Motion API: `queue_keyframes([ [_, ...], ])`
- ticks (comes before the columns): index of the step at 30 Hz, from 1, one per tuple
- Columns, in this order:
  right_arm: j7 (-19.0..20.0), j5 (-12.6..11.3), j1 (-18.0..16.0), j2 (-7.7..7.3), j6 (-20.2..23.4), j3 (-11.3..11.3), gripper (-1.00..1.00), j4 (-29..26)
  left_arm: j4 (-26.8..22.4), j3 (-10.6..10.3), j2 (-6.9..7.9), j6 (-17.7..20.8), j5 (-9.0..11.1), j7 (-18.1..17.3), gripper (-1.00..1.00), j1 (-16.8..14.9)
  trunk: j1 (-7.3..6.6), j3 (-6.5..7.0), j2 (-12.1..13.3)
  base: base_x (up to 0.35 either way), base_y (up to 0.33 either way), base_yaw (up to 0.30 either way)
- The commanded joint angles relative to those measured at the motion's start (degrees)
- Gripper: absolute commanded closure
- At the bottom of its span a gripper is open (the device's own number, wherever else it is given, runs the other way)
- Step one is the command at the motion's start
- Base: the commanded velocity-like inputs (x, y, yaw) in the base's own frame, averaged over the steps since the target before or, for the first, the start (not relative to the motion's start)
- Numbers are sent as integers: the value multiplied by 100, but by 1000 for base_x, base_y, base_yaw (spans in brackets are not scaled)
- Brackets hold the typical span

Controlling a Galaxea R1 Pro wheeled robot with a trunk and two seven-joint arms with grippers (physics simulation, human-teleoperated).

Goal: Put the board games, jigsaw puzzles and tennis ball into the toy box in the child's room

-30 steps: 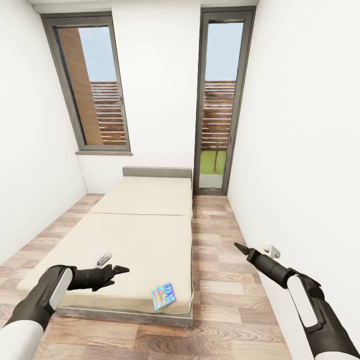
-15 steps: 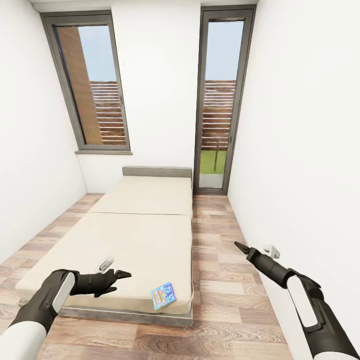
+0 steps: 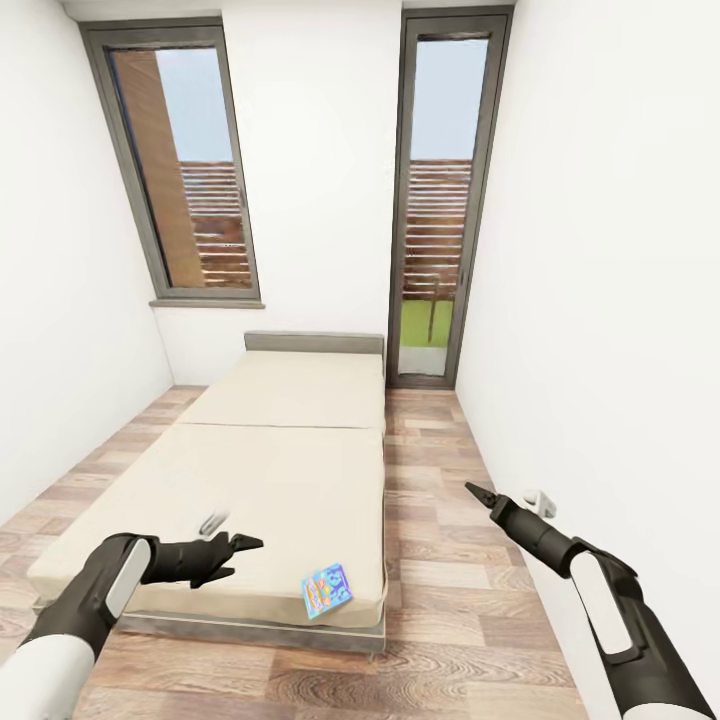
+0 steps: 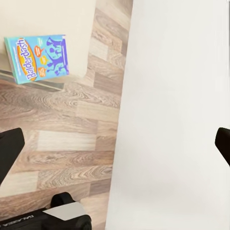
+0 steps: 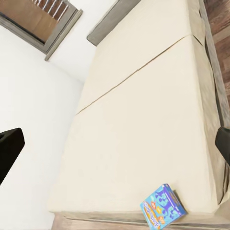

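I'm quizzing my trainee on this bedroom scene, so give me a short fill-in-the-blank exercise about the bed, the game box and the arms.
1. The light-blue board game lies on the ____, near its foot corner.
2. The word printed on the orange oval on that box is ____.
3. The floor beside the bed is made of ____ planks.
4. The left gripper and right gripper both hold ____.

Missing words: bed; Balderdash; wood; nothing

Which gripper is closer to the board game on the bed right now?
The left gripper. It hangs over the bed's near end, beside the light-blue board game at the near right corner; the right gripper is over the wood floor.
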Motion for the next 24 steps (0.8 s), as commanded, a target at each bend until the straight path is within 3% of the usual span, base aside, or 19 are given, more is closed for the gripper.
queue_keyframes([
  [1,15,-147,-5,1,59,-9,-100,-6,21,13,-4,17,-39,-34,-100,-47,24,-27,-49,0,0,0],
  [4,4,-414,-5,4,55,16,-100,32,142,14,-2,1,-39,-23,-100,-98,90,-81,-169,0,0,0],
  [8,-14,-539,-5,17,42,22,-100,204,221,18,1,-6,-34,-32,-100,-120,178,-153,-330,0,0,0],
  [13,-17,-619,-5,-12,73,1,-100,438,361,24,-39,-46,-39,-10,-100,-132,287,-243,-530,0,0,0],
  [18,-24,-633,-5,-14,81,-23,-100,495,414,18,-178,-101,-57,36,-100,-136,397,-333,-731,0,0,0],
  [24,-26,-612,-5,23,82,1,-100,497,450,22,-265,-426,-60,66,-100,-135,529,-440,-971,0,0,0],
])
